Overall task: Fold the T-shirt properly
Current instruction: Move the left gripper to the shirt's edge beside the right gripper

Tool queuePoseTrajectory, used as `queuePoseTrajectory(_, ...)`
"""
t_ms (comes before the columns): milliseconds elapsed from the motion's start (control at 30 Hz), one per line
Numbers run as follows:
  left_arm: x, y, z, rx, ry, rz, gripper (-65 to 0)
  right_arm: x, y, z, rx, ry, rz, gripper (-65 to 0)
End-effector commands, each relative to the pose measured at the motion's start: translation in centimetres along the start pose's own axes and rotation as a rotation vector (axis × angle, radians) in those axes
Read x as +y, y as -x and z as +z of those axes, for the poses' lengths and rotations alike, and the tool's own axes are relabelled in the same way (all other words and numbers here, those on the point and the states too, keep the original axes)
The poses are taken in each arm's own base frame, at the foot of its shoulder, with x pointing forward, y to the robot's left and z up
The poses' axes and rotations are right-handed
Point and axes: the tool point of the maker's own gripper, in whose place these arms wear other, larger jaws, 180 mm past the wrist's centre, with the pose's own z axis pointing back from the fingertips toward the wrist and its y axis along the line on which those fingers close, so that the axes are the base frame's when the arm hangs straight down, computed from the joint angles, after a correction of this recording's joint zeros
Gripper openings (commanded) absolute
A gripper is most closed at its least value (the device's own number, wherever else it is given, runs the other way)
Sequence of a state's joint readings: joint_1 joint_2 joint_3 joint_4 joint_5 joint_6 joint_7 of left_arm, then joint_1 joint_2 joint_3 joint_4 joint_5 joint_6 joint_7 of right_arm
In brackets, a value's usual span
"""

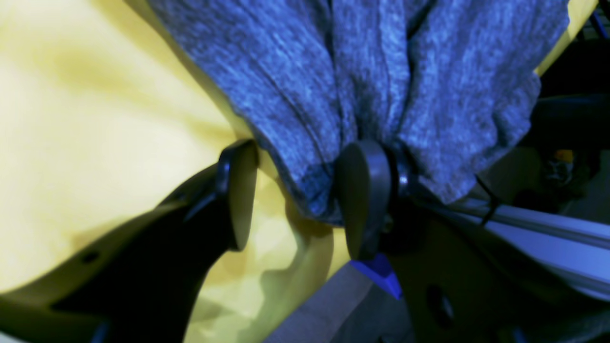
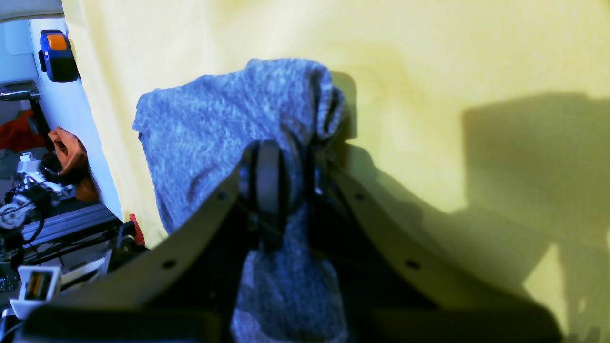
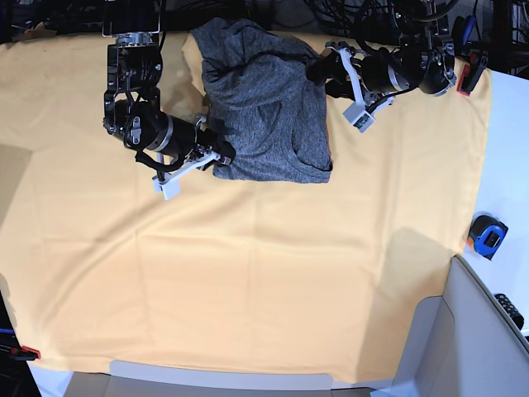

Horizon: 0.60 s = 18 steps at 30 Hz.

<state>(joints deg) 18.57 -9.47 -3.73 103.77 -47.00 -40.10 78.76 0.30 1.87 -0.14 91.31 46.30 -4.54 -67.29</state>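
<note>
The dark-grey T-shirt [image 3: 264, 107] lies bunched at the back middle of the yellow-orange cloth [image 3: 248, 273]. On its front left corner sits my right gripper [image 3: 221, 155], and the right wrist view shows the gripper [image 2: 291, 178] shut on a fold of the T-shirt [image 2: 228, 119], with fabric draped over and under the fingers. My left gripper [image 3: 316, 70] is at the shirt's back right edge. In the left wrist view this gripper [image 1: 300, 195] is open: the T-shirt [image 1: 371, 76] is gathered against one finger [image 1: 362, 190], while the other finger [image 1: 238, 195] stands apart over the cloth.
A blue and orange tape measure [image 3: 488, 234] lies on the white surface just off the cloth's right edge. The cloth's edge runs close by the left gripper, with dark frame parts beyond it. Cables and gear crowd the back rim.
</note>
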Motion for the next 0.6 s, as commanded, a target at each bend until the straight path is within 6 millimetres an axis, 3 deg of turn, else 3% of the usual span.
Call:
queuePoseTrajectory(0,-0.5,0.6,-0.2,0.038,0.009,-0.018,-35.9,0.9,-0.5,0.2,-0.010,-0.024,0.016,-65.0)
queuePoseTrajectory(233,-2.2,0.7,-1.3,0.062,0.059,-0.055,-37.3,0.9,-0.6,0.2,-0.013,-0.024,0.017,-65.0)
queuePoseTrajectory(300,-1.9,0.1,-1.2,0.053,0.053,-0.065,-44.3,0.9,-0.6,0.3,-0.015,-0.024,0.020,-65.0)
queuePoseTrajectory(400,-0.9,-1.6,-0.8,0.029,0.023,-0.095,-63.8,0.8,-0.9,0.6,-0.024,-0.019,0.025,-65.0)
queuePoseTrajectory(567,2.6,-5.3,0.9,0.005,-0.070,-0.179,-64.6,1.5,-1.2,1.5,-0.055,-0.028,0.053,-65.0)
